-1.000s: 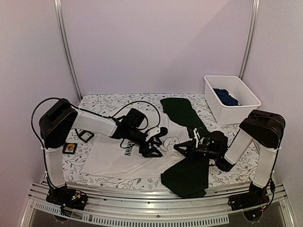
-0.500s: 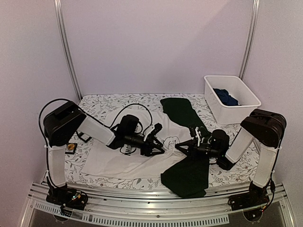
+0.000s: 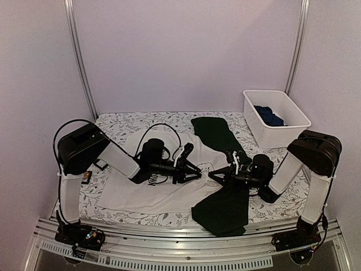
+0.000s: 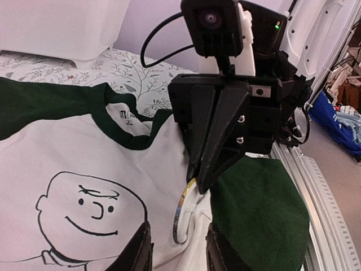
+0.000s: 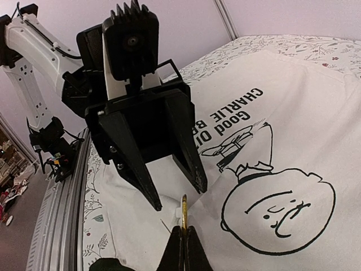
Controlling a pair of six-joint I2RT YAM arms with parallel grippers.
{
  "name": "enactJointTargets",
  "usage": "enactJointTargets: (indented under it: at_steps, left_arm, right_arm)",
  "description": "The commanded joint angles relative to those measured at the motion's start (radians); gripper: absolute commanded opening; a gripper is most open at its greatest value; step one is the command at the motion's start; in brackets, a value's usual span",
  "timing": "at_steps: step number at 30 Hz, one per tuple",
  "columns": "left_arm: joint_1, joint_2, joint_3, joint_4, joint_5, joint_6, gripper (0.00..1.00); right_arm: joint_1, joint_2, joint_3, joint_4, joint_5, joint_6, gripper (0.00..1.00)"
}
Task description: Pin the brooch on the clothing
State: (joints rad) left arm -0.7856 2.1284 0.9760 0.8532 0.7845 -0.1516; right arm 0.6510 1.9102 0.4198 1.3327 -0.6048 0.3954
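The white T-shirt (image 3: 152,195) with dark green sleeves and a cartoon boy's face (image 5: 279,206) lies flat on the table. My right gripper (image 3: 216,176) is shut on the brooch (image 5: 184,210), a round pin seen edge-on. It holds the brooch upright against a raised fold of the shirt next to the lower sleeve (image 4: 259,214). The brooch also shows in the left wrist view (image 4: 181,213). My left gripper (image 3: 190,169) faces it, open, its fingers (image 4: 142,248) above the shirt either side of the brooch without touching it. The right gripper's tip also shows in the right wrist view (image 5: 184,234).
A white bin (image 3: 282,132) at the back right holds a dark blue garment (image 3: 269,116). A small open box (image 3: 86,176) and a black frame (image 3: 101,164) lie at the left edge of the floral cloth (image 3: 121,123). The aluminium rail (image 3: 169,245) runs along the front.
My left gripper has moved slightly right and up, close in front of the right gripper. The right gripper has barely moved and still holds the brooch.
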Motion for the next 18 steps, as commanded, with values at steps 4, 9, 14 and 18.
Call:
enactJointTargets:
  at_steps: [4, 9, 14, 18]
  left_arm:
    - [-0.033, 0.03, -0.007, 0.033, 0.008, 0.006, 0.33]
    - [-0.038, 0.033, -0.005, 0.03, -0.035, -0.002, 0.22]
    - [-0.04, 0.024, -0.017, 0.044, -0.033, 0.003, 0.2]
    - [-0.04, 0.026, -0.014, 0.044, -0.019, 0.009, 0.04]
  right_arm:
    - [-0.002, -0.026, 0.011, 0.312, -0.018, -0.007, 0.0]
    - [-0.003, -0.032, 0.006, 0.319, -0.018, -0.01, 0.0]
    - [-0.003, -0.046, 0.001, 0.315, -0.022, -0.015, 0.0]
    - [-0.002, -0.045, 0.004, 0.316, -0.023, -0.013, 0.0]
